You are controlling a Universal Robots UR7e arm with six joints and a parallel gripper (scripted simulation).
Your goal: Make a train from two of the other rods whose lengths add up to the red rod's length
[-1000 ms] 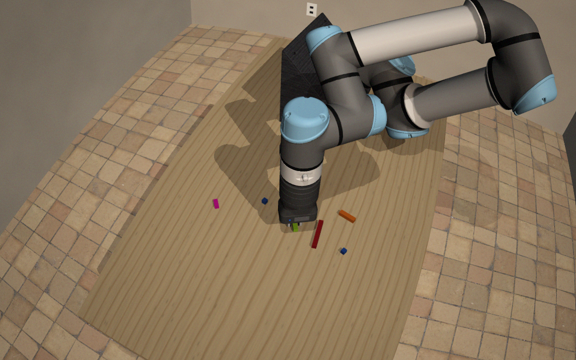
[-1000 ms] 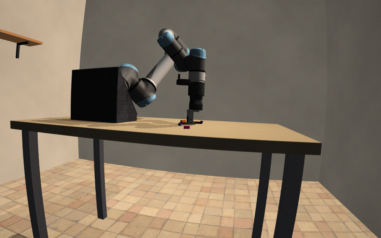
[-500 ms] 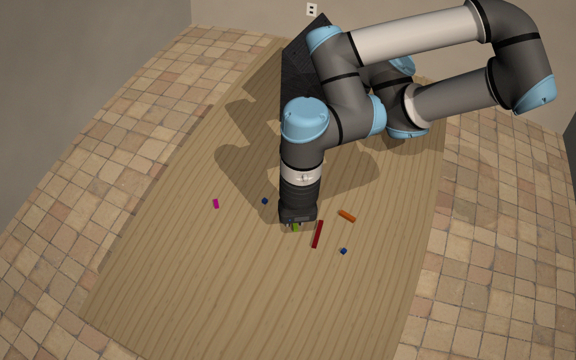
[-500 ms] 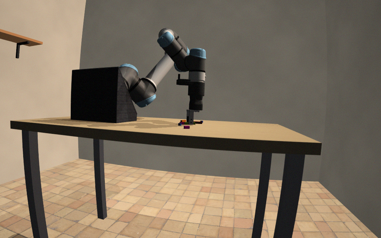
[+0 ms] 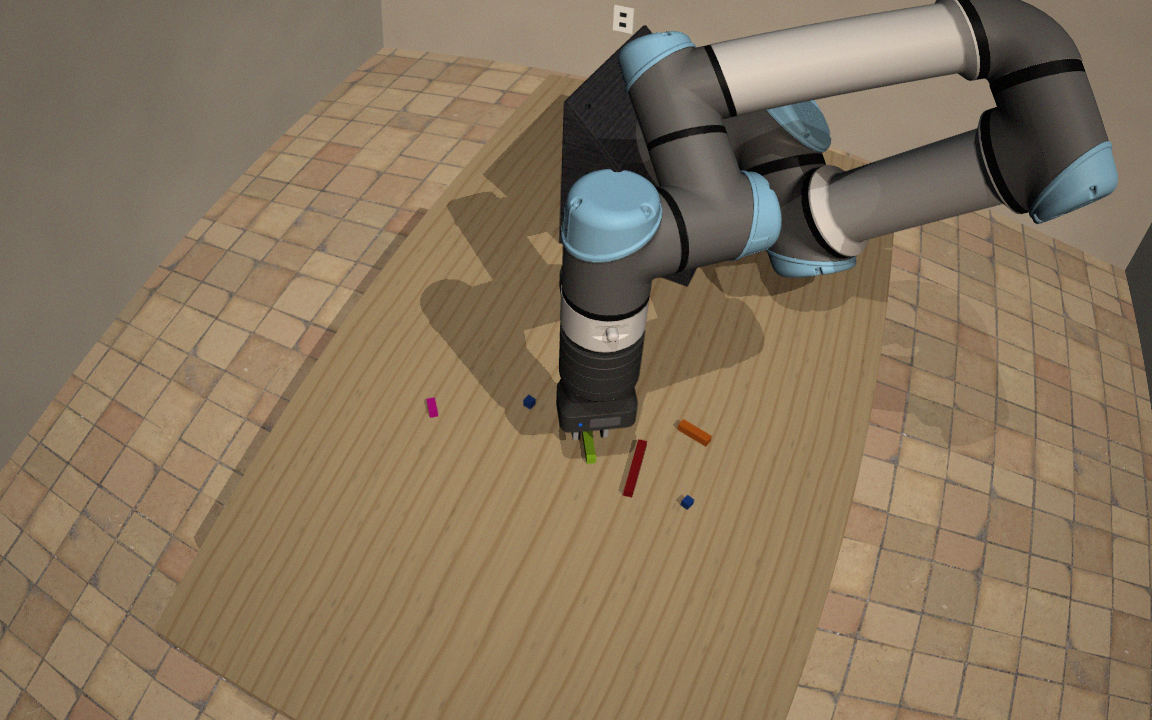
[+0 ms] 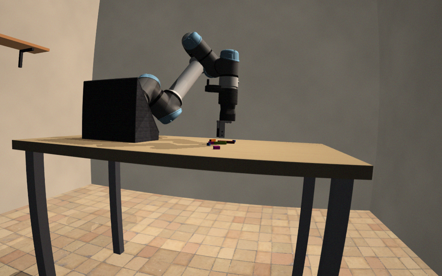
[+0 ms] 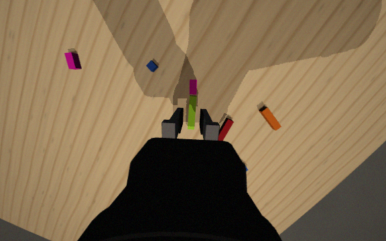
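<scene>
In the wrist view a lime rod (image 7: pixel 191 111) lies flat on the table with a magenta rod (image 7: pixel 193 86) at its far end, in one line. My gripper (image 7: pixel 191 116) is open and raised above the lime rod, with a finger on each side and gaps to the rod. In the top view the lime rod (image 5: pixel 589 445) shows just below the gripper (image 5: pixel 587 436); the magenta rod there is hidden by the gripper body. The red rod (image 5: pixel 634 467) lies to the right of the lime rod, and its end shows in the wrist view (image 7: pixel 226 128).
A second magenta rod (image 5: pixel 430 407) lies far left. An orange rod (image 5: pixel 694 431) lies right of the red rod. One blue cube (image 5: pixel 528 402) sits left of the gripper, another (image 5: pixel 686 502) near the red rod's near end. The black arm base (image 6: pixel 116 109) stands at the back.
</scene>
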